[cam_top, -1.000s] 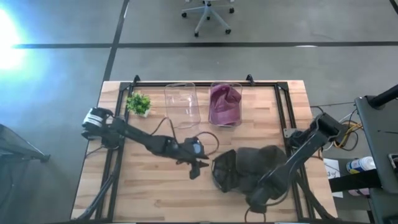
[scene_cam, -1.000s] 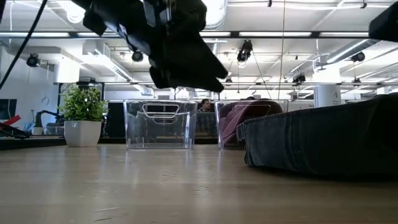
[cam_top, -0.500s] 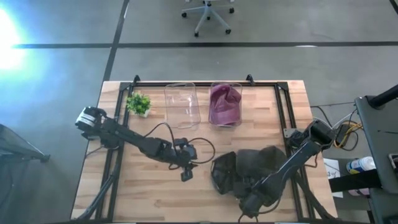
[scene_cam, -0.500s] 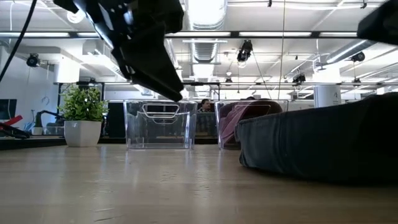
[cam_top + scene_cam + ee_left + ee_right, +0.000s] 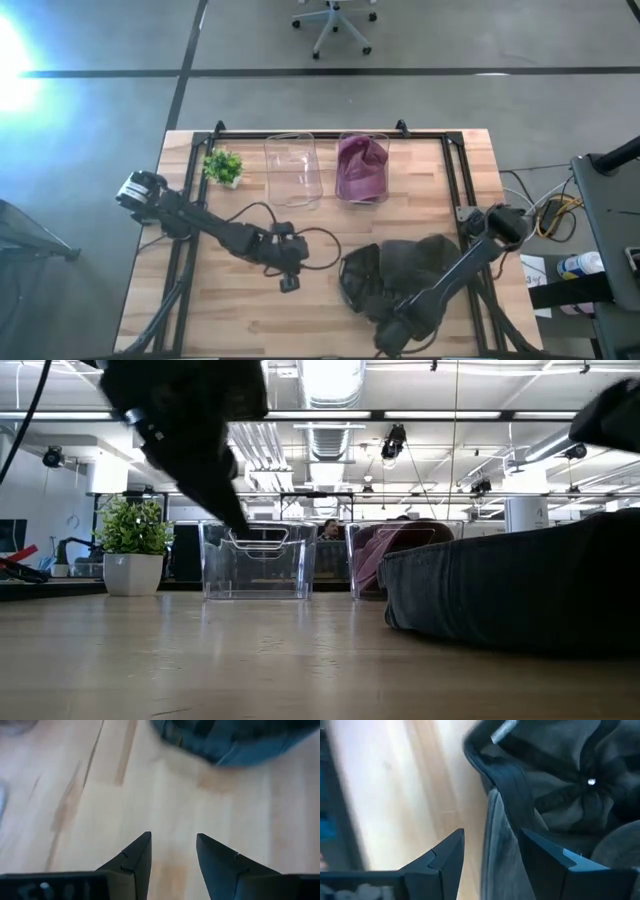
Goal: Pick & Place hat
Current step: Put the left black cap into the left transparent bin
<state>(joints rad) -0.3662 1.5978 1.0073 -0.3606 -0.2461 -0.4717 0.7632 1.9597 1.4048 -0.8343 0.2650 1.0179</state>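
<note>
A dark grey hat [image 5: 405, 268] lies upside down on the table's near right part, its hollow facing up; the low view shows it as a dark mound [image 5: 520, 585]. My right gripper [image 5: 395, 335] is open at the hat's near side, and in its wrist view the gripper [image 5: 491, 834] has the hat's rim running in between the fingers. My left gripper [image 5: 288, 283] is open over bare wood left of the hat. Its wrist view [image 5: 173, 836] shows the hat [image 5: 230, 737] ahead and apart. My right gripper stands open with the hat's rim edge [image 5: 494, 815] between its fingers, coming from the table's near side. Whether a finger touches the rim, I cannot tell.
Two clear bins stand at the far edge: an empty one [image 5: 292, 168] and one holding a purple hat [image 5: 361, 168]. A small potted plant [image 5: 223, 165] sits left of them. Bare wood lies between the arms and along the near left. A black frame [image 5: 455, 170] rims the table.
My left gripper has drawn back from the hat toward the table's left and slightly toward the near edge. My right gripper has moved along the hat's near side toward the table's left and near edge. The hat has stayed in place.
</note>
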